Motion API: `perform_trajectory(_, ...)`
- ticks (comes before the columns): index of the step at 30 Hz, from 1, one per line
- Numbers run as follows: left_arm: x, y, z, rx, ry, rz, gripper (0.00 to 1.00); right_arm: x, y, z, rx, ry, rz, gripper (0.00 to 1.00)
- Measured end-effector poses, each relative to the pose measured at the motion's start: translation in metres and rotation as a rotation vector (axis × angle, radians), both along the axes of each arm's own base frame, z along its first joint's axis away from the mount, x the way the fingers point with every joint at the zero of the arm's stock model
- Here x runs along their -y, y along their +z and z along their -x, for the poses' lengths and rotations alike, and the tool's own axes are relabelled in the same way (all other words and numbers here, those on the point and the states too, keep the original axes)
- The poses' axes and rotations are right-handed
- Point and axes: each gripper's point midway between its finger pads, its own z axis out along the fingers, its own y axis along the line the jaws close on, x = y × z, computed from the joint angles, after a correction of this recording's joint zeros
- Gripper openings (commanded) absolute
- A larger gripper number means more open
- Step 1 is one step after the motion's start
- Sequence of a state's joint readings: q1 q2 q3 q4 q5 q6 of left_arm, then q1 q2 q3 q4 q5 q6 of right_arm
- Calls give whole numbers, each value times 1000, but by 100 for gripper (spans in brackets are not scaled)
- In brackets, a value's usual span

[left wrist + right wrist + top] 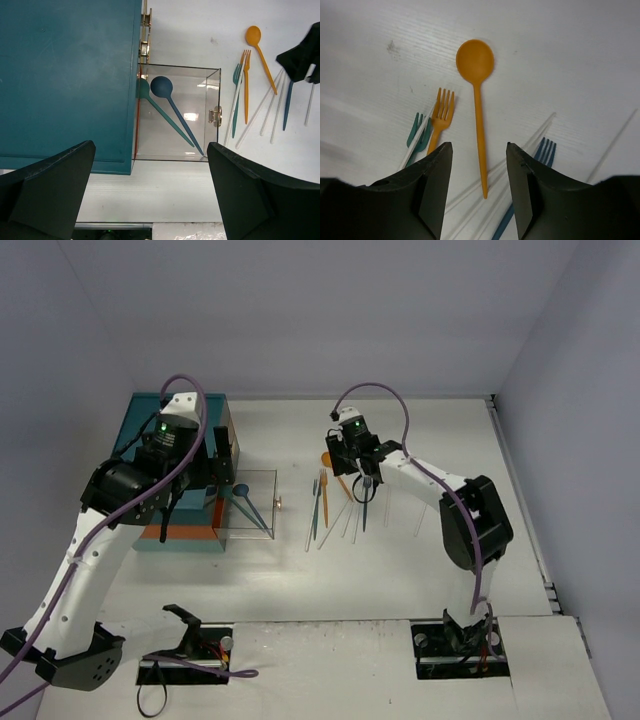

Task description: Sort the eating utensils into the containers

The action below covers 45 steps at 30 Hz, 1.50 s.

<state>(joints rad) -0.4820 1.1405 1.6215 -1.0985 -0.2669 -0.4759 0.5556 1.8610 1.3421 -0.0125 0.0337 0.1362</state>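
The teal chest (150, 440) stands at the left, and its clear drawer (272, 502) is pulled out. A blue spoon (175, 112) and a teal spoon (162, 112) lie in the drawer. On the table lie an orange spoon (477, 100), an orange fork (440, 117), a teal fork (415, 132), a blue fork (542, 152) and pale chopsticks (255, 117). My right gripper (479, 150) is open, with a finger on either side of the orange spoon's handle, just above it. My left gripper (150, 145) is open and empty, above the near edge of the chest and the drawer.
The drawer has a gold handle (215, 115) on its front. More gold handles (145, 35) show on the chest's front. The right arm (470, 510) reaches in from the right, over the utensil group (335, 505). Grey walls enclose the table.
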Motion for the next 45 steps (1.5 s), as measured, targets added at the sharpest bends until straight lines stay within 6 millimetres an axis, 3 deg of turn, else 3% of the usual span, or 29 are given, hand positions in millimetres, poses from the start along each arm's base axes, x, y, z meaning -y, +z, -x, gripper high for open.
perform_trajectory(5, -1, 3, 2, 10, -1, 6, 94, -5, -40, 3, -88, 58, 38, 43)
perform_trajectory(10, -4, 10, 8, 36, -1, 21, 94, -7, -62, -1, -126, 73, 61, 35)
perform_trajectory(15, -6, 16, 15, 60, -2, 38, 94, -9, -78, -8, -142, 76, 83, 16)
perform_trajectory(19, -8, 14, 17, 58, -2, 38, 94, -12, -79, -14, -132, 81, 87, 0)
perform_trajectory(27, -7, 13, 17, 55, -3, 37, 94, -12, -70, -21, -103, 82, 103, 0)
perform_trajectory(30, -7, 12, 16, 52, -2, 35, 94, -17, -48, -18, -76, 95, 80, 0)
perform_trajectory(33, -7, 11, 15, 49, 1, 29, 94, -29, 2, -14, 2, 119, 26, 0)
perform_trajectory(36, -8, 11, 13, 47, 10, 20, 94, -61, 65, 3, 110, 185, -46, 0)
perform_trajectory(40, -9, 15, 8, 57, 20, 12, 94, -123, 145, 42, 241, 326, -181, 0)
perform_trajectory(42, -10, 16, 7, 60, 23, 10, 94, -148, 166, 62, 265, 385, -232, 0)
perform_trajectory(45, -10, 17, 5, 62, 28, 6, 94, -167, 172, 79, 264, 429, -260, 0)
